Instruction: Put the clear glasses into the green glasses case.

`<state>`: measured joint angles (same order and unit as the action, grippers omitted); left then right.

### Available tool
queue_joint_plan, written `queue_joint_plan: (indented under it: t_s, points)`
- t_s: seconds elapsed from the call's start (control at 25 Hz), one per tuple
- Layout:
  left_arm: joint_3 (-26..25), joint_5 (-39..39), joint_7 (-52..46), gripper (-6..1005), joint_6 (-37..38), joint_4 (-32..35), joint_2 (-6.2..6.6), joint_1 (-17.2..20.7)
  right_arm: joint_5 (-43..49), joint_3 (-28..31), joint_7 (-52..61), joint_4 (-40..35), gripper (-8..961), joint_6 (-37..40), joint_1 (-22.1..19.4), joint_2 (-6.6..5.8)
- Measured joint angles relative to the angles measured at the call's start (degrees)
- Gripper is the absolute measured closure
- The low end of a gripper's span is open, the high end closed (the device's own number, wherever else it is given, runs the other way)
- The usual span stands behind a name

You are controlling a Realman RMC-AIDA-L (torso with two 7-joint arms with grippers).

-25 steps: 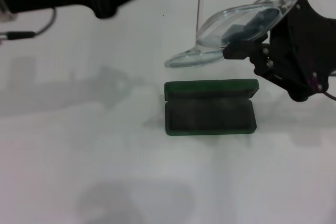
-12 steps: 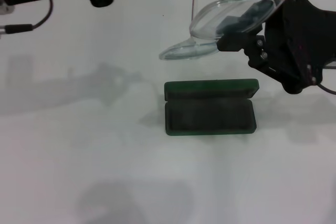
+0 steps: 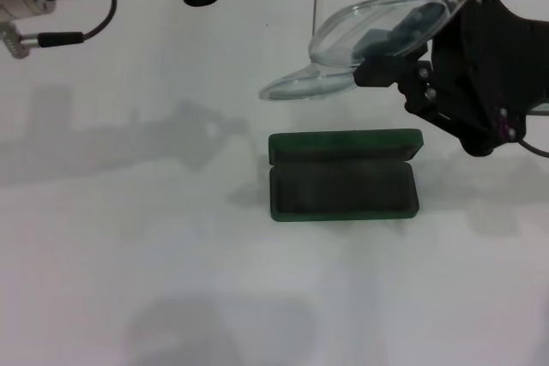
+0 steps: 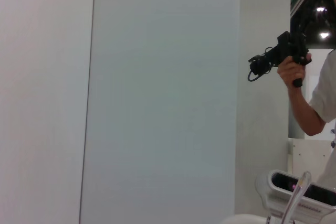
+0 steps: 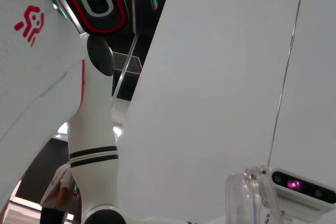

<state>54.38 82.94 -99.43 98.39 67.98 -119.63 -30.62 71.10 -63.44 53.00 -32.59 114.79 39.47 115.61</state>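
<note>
My right gripper grips the clear glasses, tilted in the air above & just behind the green glasses case. Case lies open on the white table. Left arm sits up at far left; can't tell its grip state.

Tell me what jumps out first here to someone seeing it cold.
The clear glasses held up in the air by the right pincer, above and behind the case at the right of the head view. Next, the green glasses case lying open on the white table near the middle, lid back, dark lining showing, nothing in it. The left arm sits along the top left edge, its gripper close to the glasses.
</note>
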Motion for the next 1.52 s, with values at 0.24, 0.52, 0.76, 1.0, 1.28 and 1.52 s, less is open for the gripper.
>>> queue_joint_plan:
  t_s: [0.24, 0.52, 0.76, 1.0, 1.28, 1.52]
  points:
    - [2.5, -2.6, -0.1, 965, 0.0, 0.0, -0.07, 0.3, 0.0, 0.2, 0.0, 0.0, 898, 0.1, -0.4, 0.05]
    - [3.9, -4.5, -0.2, 965, 0.0, 0.3, -0.07, 0.6, 0.0, 0.1, 0.0, 0.0, 897, 0.3, -0.6, 0.15]
    - [5.0, -4.7, -0.6, 965, 0.5, 0.4, -0.07, 0.7, -0.1, 0.2, 0.0, 0.5, 898, 0.5, -0.6, 0.09]
    - [4.9, -4.4, -0.3, 965, -0.3, 0.4, 0.04, 1.1, -0.5, 0.3, 0.0, 0.6, 897, 0.5, -0.6, -0.03]
    - [3.0, -2.6, 0.1, 965, -2.3, 0.0, 0.03, 1.2, -0.7, 0.3, 0.0, 0.6, 898, 0.5, -0.6, -0.13]
    - [6.6, -4.1, 0.1, 965, -2.8, -0.1, -0.07, 0.6, -0.7, 0.2, -0.7, 0.6, 898, 0.3, -0.6, -0.07]
